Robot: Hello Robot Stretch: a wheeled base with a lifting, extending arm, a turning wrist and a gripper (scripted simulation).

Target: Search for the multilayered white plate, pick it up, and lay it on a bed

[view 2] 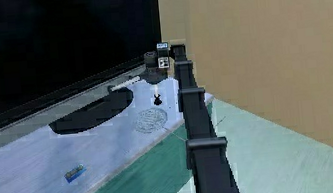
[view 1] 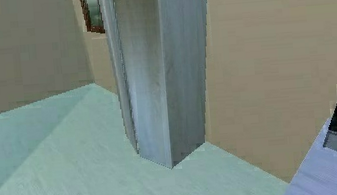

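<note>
Plate [view 2: 154,121] found, lying on the table [view 2: 35,168] by the dark screen [view 2: 50,44], gripper [view 2: 158,97] right at it, holding nothing, so pickup and the run to a bed look yet to come.

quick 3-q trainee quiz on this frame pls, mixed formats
1. True or false: the round whitish ringed plate lies on the floor.
2. What stands behind that plate? A) big black flat screen B) a bed C) a fridge
3. Short answer: does the claw hold anything?

Key
1. False: it lies on the pale blue-white tabletop.
2. A
3. No: the plate lies on the tabletop right at the claw's far end.
</note>
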